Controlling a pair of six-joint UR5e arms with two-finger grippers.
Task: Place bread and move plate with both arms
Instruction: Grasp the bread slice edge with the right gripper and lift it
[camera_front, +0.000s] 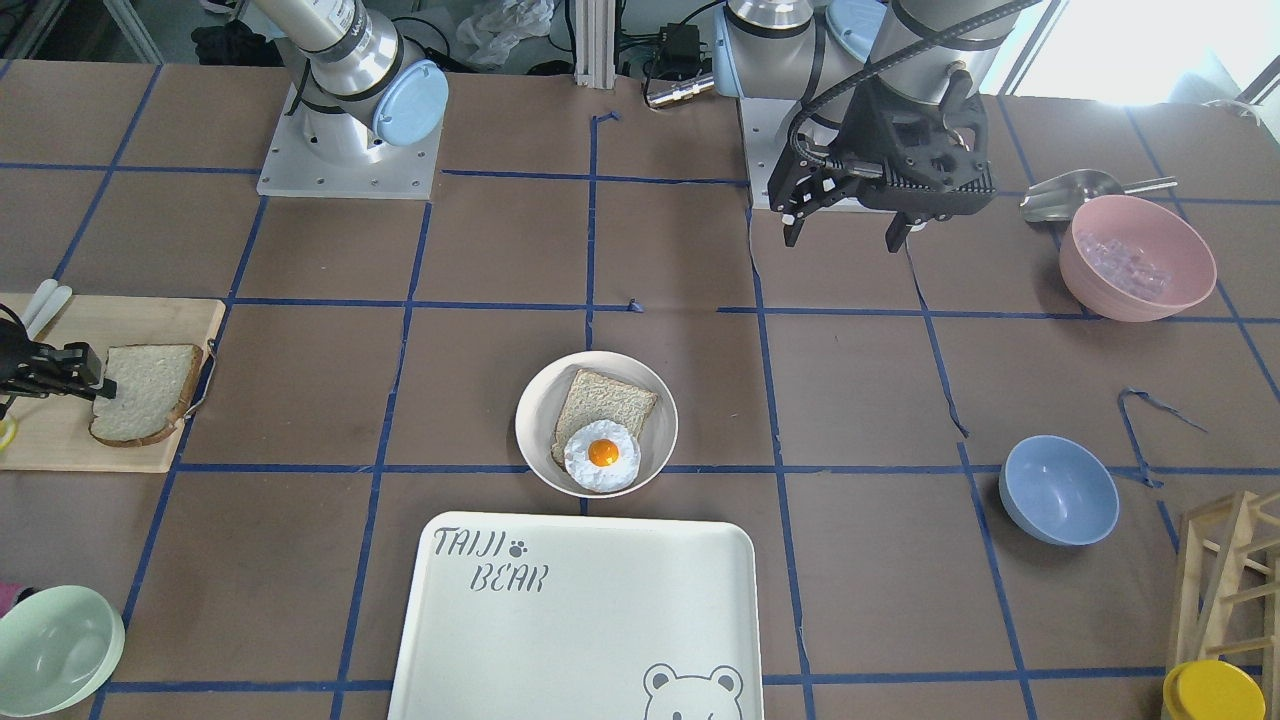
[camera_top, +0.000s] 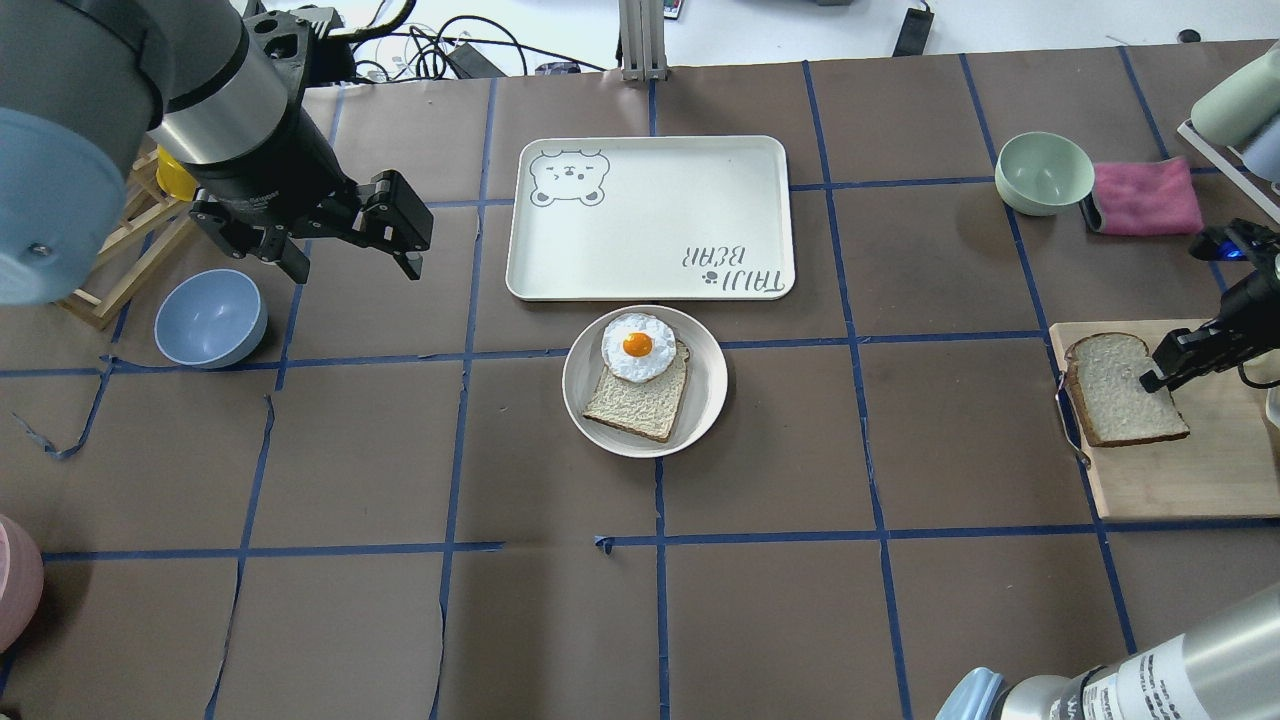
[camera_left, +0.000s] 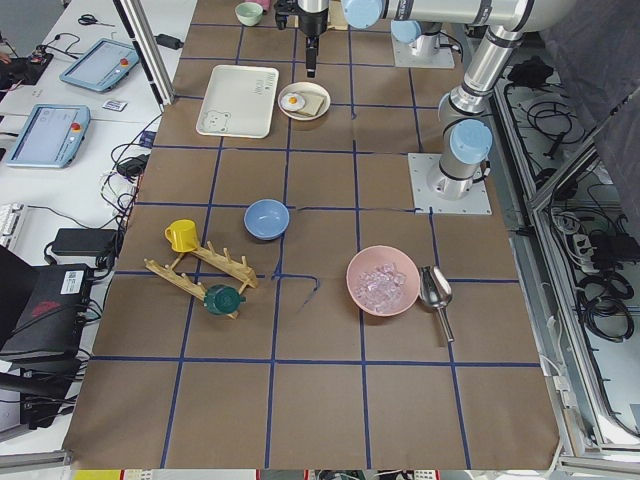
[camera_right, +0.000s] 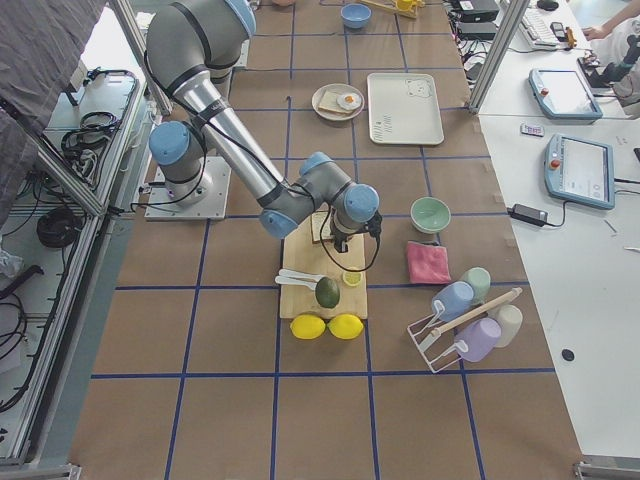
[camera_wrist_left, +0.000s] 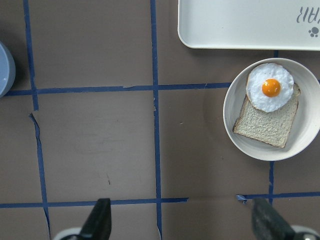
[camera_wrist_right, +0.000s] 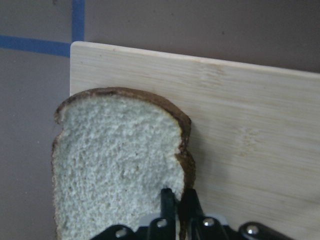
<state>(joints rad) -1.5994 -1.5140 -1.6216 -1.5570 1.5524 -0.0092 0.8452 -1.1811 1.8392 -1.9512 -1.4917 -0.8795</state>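
Observation:
The bread, pale with a dark crust, lies on a wooden cutting board at the table's end; it also shows in the overhead view and the right wrist view. My right gripper is closing on the bread's crust edge. The round cream plate sits mid-table and holds a tan slice topped with a fried egg. My left gripper is open and empty, hovering well away from the plate.
The bear tray lies just beyond the plate. A blue bowl sits below my left arm. A green bowl and pink cloth lie beyond the cutting board. A pink bowl stands near the left base.

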